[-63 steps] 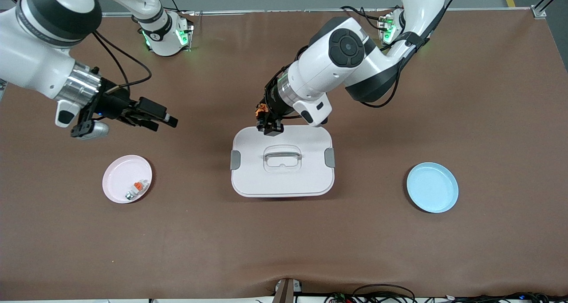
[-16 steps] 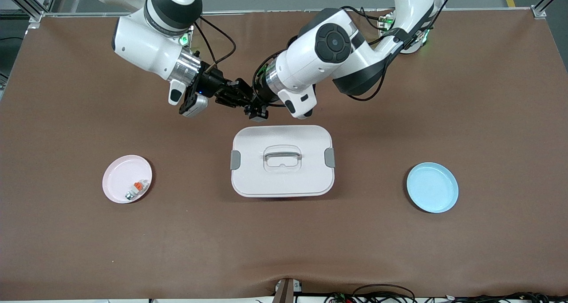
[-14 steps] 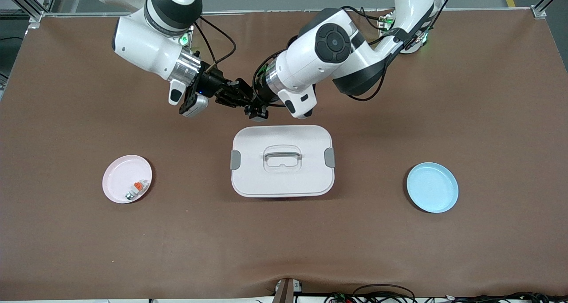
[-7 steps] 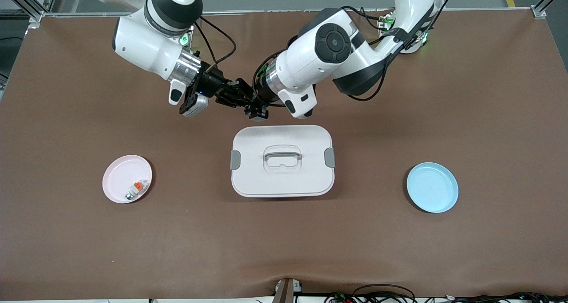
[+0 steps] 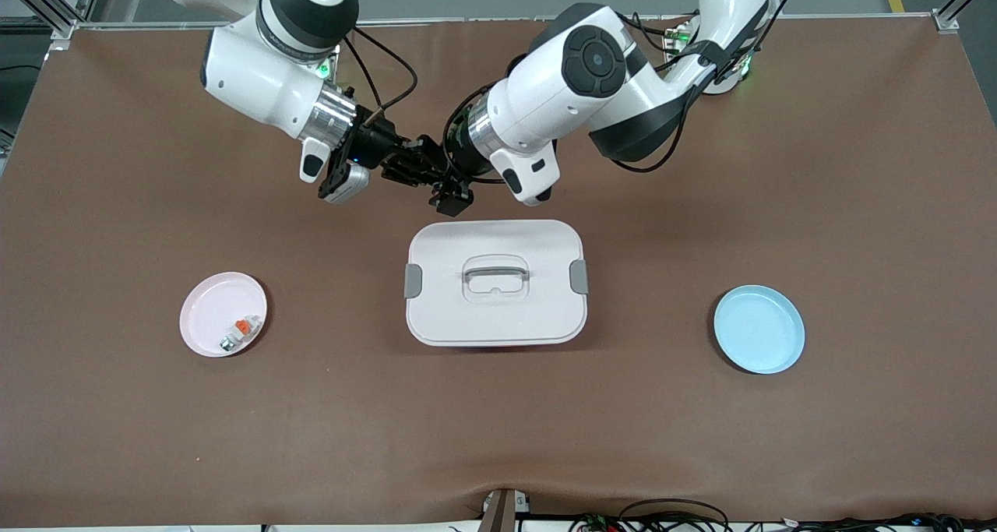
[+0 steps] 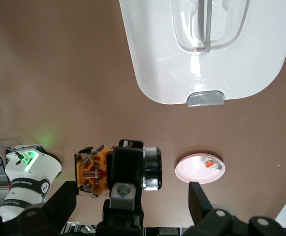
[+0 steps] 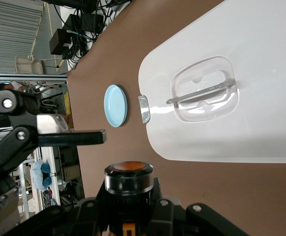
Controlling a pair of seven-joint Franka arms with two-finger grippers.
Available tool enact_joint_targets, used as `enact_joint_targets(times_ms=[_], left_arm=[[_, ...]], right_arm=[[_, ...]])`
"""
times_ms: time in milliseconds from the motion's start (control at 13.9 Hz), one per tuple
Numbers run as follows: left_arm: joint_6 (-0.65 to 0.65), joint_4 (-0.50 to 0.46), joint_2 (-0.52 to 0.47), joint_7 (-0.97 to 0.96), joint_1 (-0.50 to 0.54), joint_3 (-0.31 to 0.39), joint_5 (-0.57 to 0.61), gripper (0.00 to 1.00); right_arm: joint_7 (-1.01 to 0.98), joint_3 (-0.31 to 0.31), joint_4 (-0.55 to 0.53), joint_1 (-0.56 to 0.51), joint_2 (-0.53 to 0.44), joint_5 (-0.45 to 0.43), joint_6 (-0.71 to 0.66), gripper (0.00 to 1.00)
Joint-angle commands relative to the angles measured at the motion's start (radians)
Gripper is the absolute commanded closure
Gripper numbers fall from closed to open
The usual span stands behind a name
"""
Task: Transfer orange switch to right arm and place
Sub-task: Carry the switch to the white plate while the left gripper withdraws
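On the table, toward the right arm's end, sits a pink plate holding a small white-grey piece with an orange cap, which suggests to me it is where parts get dropped off. The right gripper hangs over the bare mat just off the white lidded box, its fingers clamped on the orange switch, gripping the black body so the orange button end stays exposed. Meeting it nose to nose is the left gripper, fingers spread wide on either side of the switch and not touching it; I'd judge the handover made, with only placing left. The blue plate toward the left arm's end lies bare.
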Motion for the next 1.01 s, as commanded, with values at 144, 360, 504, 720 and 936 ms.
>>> enact_joint_targets(times_ms=[144,360,504,720,936], left_arm=[[-0.111,-0.004,-0.055,0.108,0.061,0.016,0.065,0.0],[-0.193,-0.006,-0.113,0.297,0.122,0.018,0.094,0.0],[-0.234,-0.007,-0.142,0.403,0.159,0.016,0.137,0.0],[-0.341,-0.01,-0.169,0.623,0.235,0.016,0.189,0.0],[-0.447,-0.018,-0.202,0.928,0.35,0.018,0.202,0.0]], right_arm=[[-0.038,-0.012,0.066,-0.06,-0.017,-0.301,-0.178,1.0],[-0.106,-0.012,0.129,-0.126,-0.008,-0.539,-0.326,1.0],[-0.279,-0.013,0.138,-0.186,-0.008,-0.593,-0.386,1.0],[-0.551,-0.013,0.138,-0.304,-0.006,-0.65,-0.464,1.0],[-0.73,-0.013,0.138,-0.394,0.008,-0.795,-0.499,1.0]])
